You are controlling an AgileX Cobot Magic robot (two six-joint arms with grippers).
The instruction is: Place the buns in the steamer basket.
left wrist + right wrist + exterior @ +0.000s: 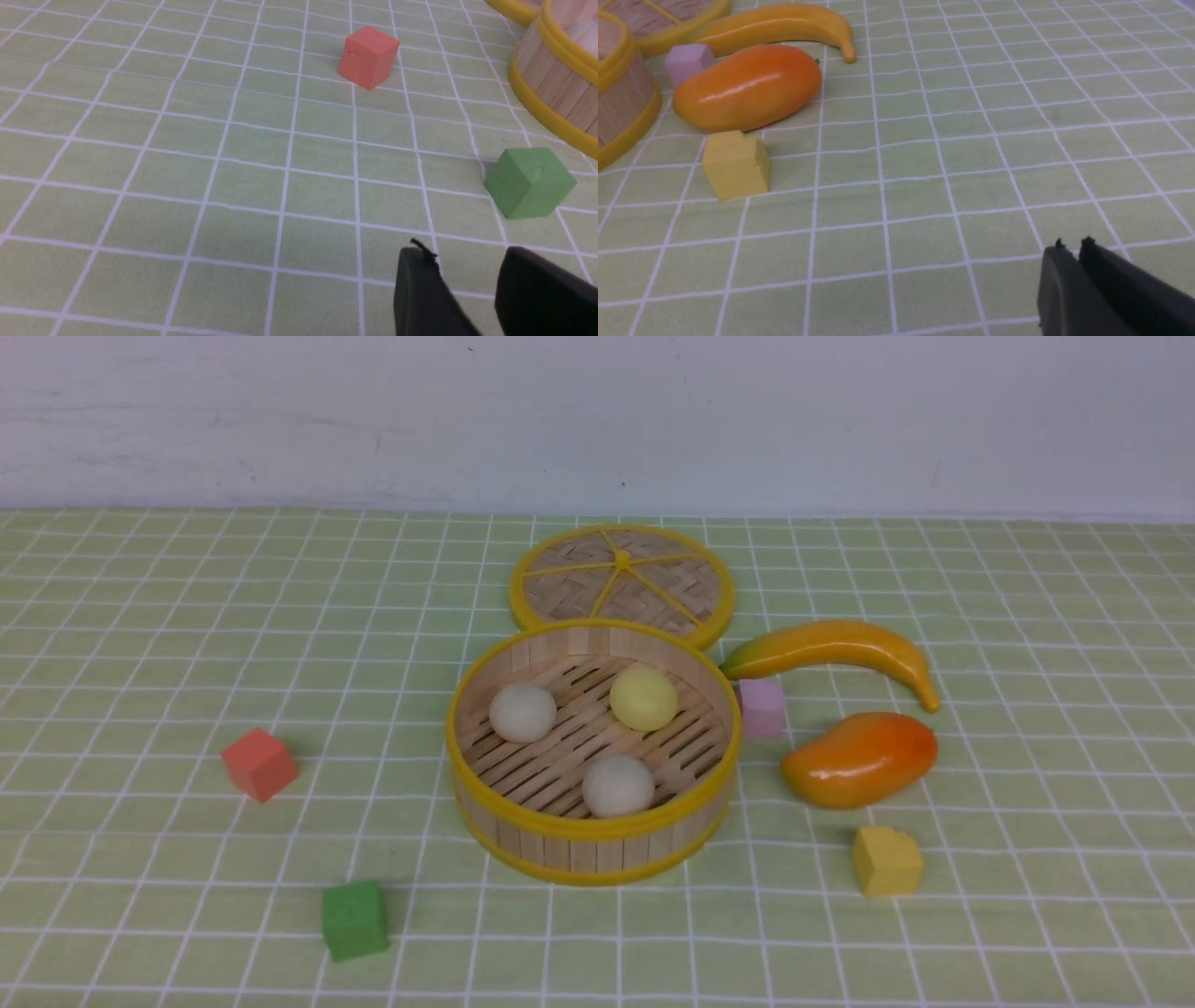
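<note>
The steamer basket stands in the middle of the table. Inside it lie three buns: an off-white one at the left, a pale yellow one at the back right, and an off-white one at the front. The basket's wall also shows in the left wrist view and the right wrist view. My left gripper is open and empty above bare cloth, near the green cube. My right gripper is shut and empty above bare cloth, away from the fruit. Neither gripper shows in the front view.
The flat woven lid lies behind the basket. A banana, a mango, a pink cube and a yellow cube lie to the right. A red cube and a green cube lie to the left.
</note>
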